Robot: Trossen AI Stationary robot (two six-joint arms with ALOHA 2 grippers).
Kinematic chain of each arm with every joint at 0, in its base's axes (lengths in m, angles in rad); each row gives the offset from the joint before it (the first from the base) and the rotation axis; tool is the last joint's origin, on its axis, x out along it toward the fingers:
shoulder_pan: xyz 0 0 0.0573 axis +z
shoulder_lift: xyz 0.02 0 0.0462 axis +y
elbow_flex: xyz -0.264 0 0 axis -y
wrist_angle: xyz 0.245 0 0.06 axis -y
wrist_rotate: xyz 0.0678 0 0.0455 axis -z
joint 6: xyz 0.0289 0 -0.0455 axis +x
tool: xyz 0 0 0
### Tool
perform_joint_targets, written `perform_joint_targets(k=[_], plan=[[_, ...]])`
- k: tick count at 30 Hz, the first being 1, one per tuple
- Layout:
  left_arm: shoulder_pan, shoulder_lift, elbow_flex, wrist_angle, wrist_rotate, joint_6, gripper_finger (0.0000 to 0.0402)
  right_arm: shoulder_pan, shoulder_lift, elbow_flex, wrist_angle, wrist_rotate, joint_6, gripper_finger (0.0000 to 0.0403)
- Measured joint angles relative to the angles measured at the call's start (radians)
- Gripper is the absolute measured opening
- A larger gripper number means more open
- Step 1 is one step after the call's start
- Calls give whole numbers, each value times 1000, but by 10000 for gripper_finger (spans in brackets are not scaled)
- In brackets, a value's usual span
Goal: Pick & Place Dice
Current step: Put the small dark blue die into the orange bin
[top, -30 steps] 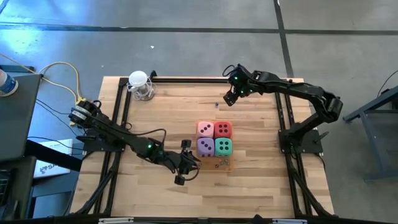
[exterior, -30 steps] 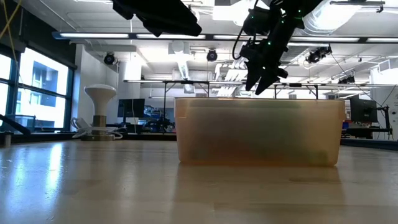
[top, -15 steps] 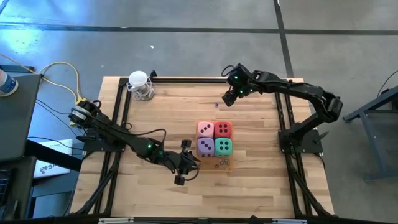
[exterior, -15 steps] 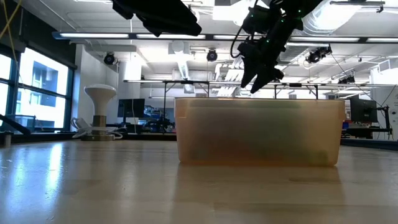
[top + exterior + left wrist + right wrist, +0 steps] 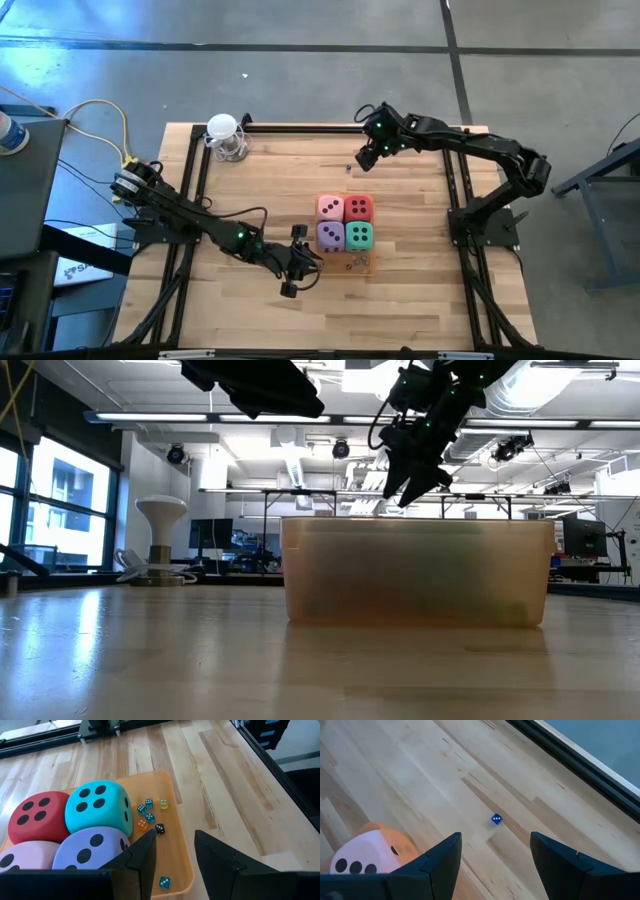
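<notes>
**Right gripper poised above a stray blue die**

Nearest, the left gripper (image 5: 300, 262) is parked well above the table at the tray's (image 5: 366, 266) near left corner, its jaws slightly parted with nothing between them. It appears to be waiting, kept clear of the tray so that the other arm has room.

In the tray, 4 big soft dice are packed as a 2-by-2 block: purple die (image 5: 330, 236) and teal die (image 5: 359, 235) nearer, pink die (image 5: 330, 208) and red die (image 5: 358, 208) farther. Beside them, on the tray's near strip, several small dice (image 5: 150, 812) lie loose; about 7 can be counted in the left wrist view. The block seems to have been pushed to the far end to leave this strip free for them.

Beyond the tray, on the bare table (image 5: 270, 180), 1 small blue die (image 5: 496, 819) lies alone, well apart from the rest. The right gripper (image 5: 369, 155) hangs above it at the far side, jaws spread and empty, the die framed between its fingers (image 5: 440, 855). It is judged to be lined up for a descent and pinch, after which the die would go to the tray.
</notes>
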Motion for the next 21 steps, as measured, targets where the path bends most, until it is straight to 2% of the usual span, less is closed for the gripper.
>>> perform_joint_targets(k=[9,14,21], plan=[[0,0,0,-1,0,0,127,0,0,0,0,3,0,229],[0,0,0,-3,0,0,127,0,0,0,0,57,0,229],[0,-1,0,-3,0,0,127,-1,0,0,3,59,0,229]])
